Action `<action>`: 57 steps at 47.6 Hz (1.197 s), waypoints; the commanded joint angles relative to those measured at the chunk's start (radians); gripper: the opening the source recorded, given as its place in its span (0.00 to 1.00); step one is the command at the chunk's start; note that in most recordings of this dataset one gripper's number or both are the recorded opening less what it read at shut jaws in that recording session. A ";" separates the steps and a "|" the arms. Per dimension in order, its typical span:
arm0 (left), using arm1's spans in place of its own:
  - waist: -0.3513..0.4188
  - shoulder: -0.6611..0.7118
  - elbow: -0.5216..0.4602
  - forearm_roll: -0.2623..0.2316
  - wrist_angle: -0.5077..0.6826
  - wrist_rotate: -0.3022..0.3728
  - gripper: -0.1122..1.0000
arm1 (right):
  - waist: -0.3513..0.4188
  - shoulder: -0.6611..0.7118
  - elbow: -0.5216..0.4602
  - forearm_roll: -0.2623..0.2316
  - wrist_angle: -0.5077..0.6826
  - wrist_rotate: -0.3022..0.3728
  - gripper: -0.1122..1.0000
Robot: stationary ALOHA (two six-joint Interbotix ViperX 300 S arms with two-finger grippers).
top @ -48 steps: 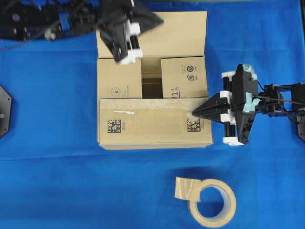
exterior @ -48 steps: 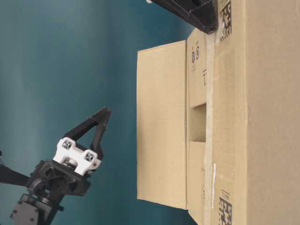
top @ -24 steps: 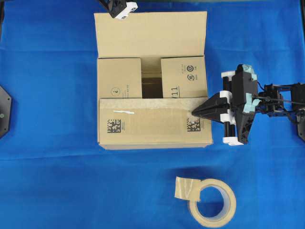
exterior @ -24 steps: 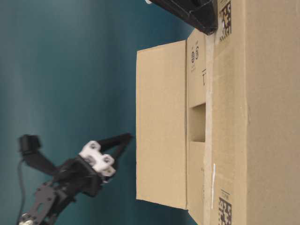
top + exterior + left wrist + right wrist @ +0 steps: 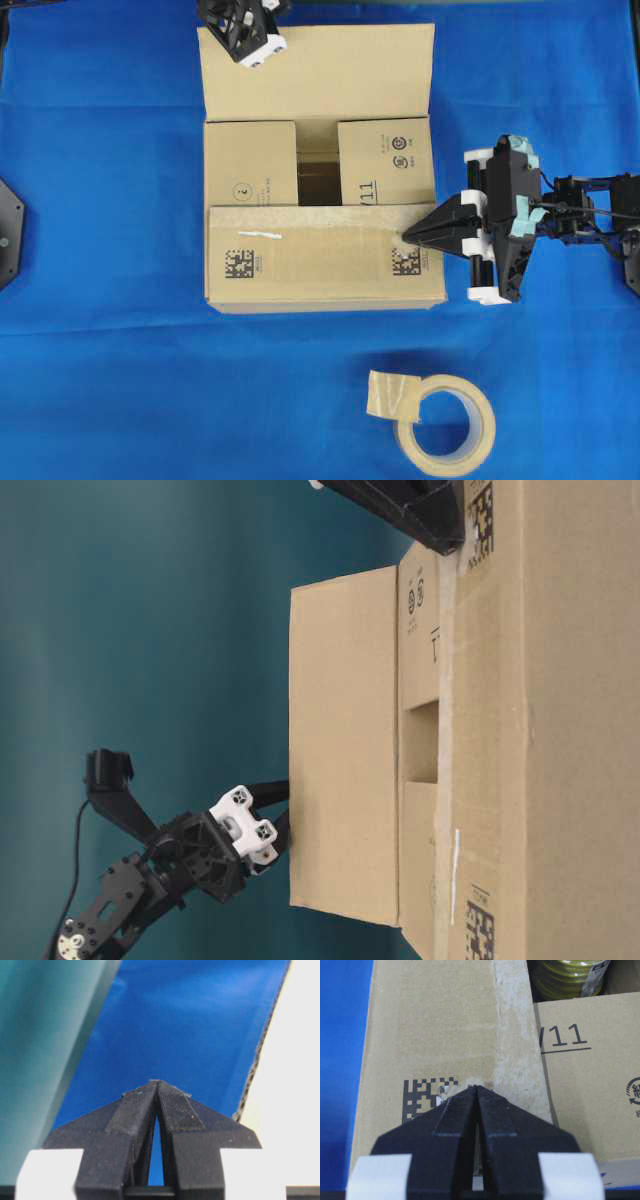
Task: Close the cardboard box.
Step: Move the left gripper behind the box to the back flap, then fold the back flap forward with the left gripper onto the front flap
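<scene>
Currently we see the cardboard box [image 5: 320, 165] far flap upright; left gripper [image 5: 283, 815] and right gripper [image 5: 408, 235] both pinched together, touching cardboard.

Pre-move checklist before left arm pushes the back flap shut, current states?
1. Near flap folded down on the cardboard box: ok.
2. Both short side flaps folded in: ok.
3. Right gripper shut, tip on the near flap's edge: ok.
4. Left gripper shut and behind the open back flap: ok.
5. Left fingers touching that flap: cannot tell.
6. Tape roll away from the box: ok.
</scene>
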 commanded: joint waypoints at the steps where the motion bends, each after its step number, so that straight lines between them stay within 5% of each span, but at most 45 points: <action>1: -0.018 -0.034 -0.035 0.000 0.011 0.000 0.10 | -0.006 -0.003 -0.012 -0.002 -0.003 -0.002 0.10; 19: -0.120 -0.132 -0.026 0.000 0.095 -0.017 0.10 | -0.015 -0.003 -0.012 -0.006 0.000 -0.005 0.10; 33: -0.238 -0.195 0.075 -0.003 0.097 -0.080 0.10 | -0.023 -0.015 -0.011 -0.017 -0.005 -0.005 0.10; 45: -0.336 -0.247 0.193 -0.003 0.002 -0.181 0.10 | -0.028 -0.049 -0.002 -0.017 -0.006 -0.005 0.10; 57: -0.390 -0.238 0.359 -0.003 -0.236 -0.272 0.10 | -0.037 -0.055 -0.002 -0.017 -0.017 -0.006 0.10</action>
